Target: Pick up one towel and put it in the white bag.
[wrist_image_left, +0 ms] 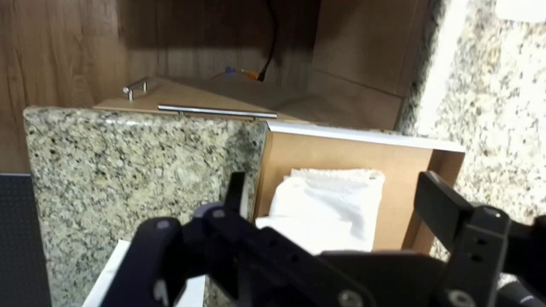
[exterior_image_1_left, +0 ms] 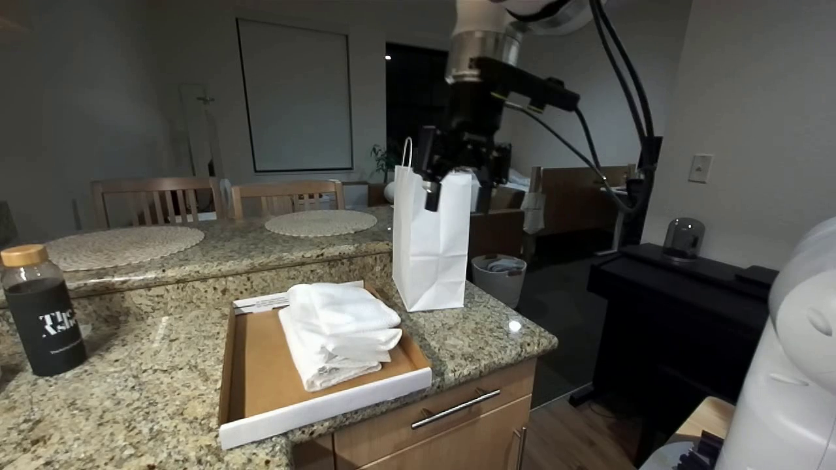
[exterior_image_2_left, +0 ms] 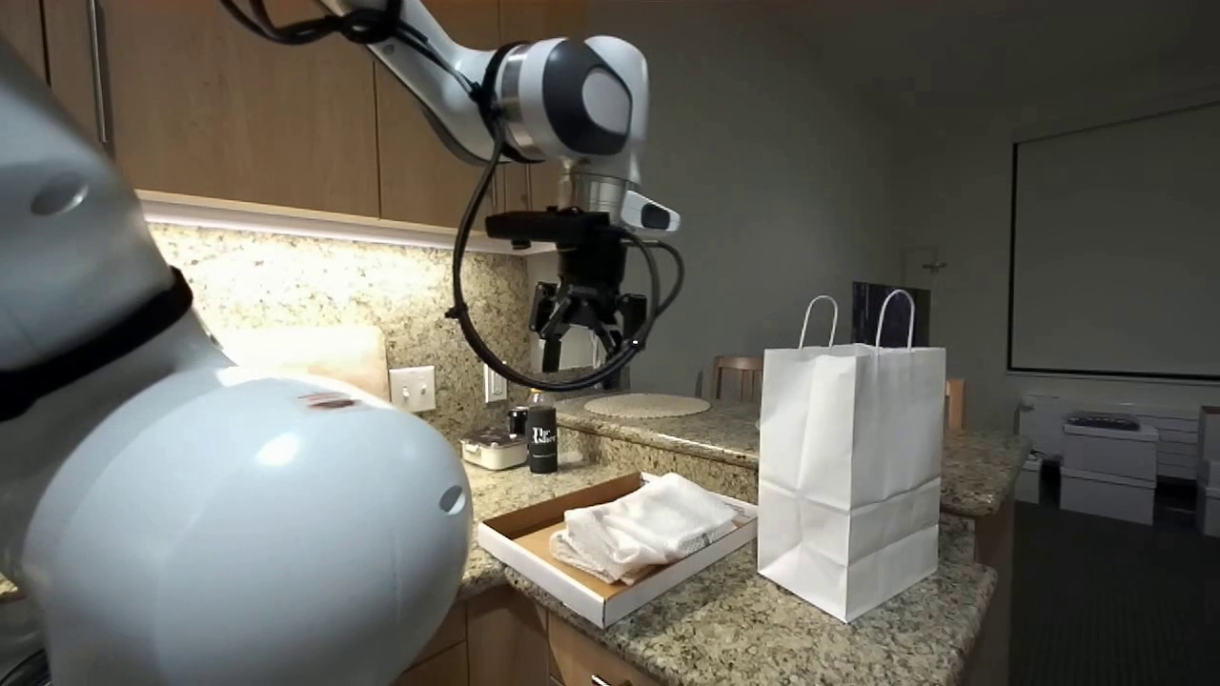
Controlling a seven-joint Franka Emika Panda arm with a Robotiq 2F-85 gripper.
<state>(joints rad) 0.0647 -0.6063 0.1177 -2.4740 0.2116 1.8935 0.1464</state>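
Towels [exterior_image_2_left: 653, 524] lie below a spread gripper [exterior_image_2_left: 589, 345]

In an exterior view, the gripper hangs high, fingers [exterior_image_2_left: 551, 354] apart, holding nothing; below it and slightly right, the folded white towels sit in a tray [exterior_image_2_left: 543, 575]; farther right stands the white bag [exterior_image_2_left: 848, 476]. In the wrist view, the towels show between the fingertips, so the coming move looks to be mostly downward
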